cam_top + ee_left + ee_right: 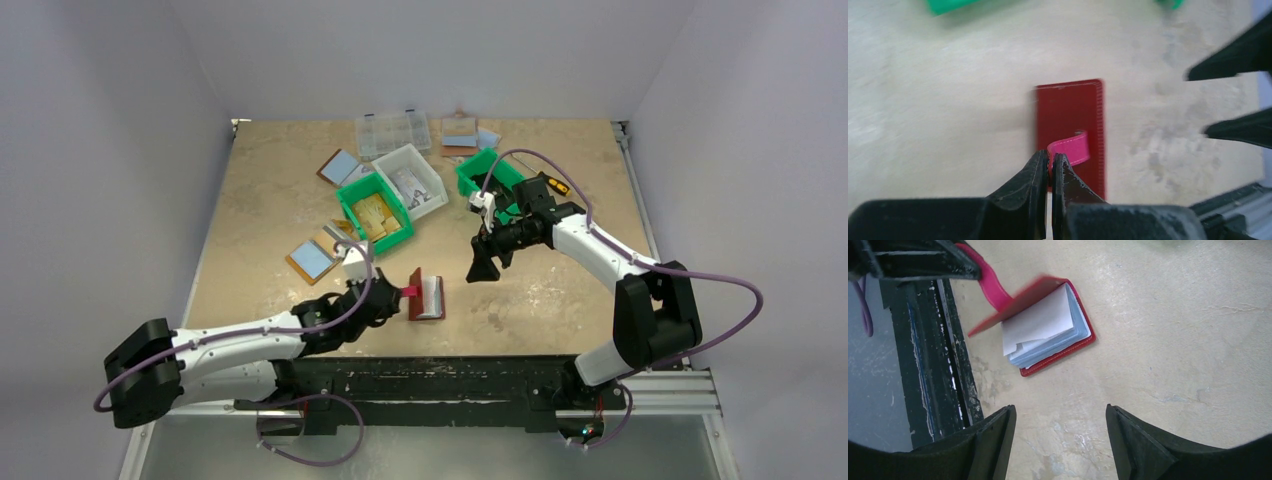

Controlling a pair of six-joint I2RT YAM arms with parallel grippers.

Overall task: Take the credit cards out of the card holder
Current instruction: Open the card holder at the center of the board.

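Left tool (1049, 160) pinching pink tab (1070, 149); red card holder (1068, 110) half-open, pale-blue pockets (1068, 335); right tool (1060, 412) wide.

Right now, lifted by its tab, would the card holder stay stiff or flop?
Probably flops: on the card holder, the cover tilts up while the back lies flat. The tab curves in the left claw, so likely soft.

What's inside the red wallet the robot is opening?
The left gripper holds the card holder open by its tab. Inside, pale white and blue sleeves show. Any cards tucked in them are hidden.
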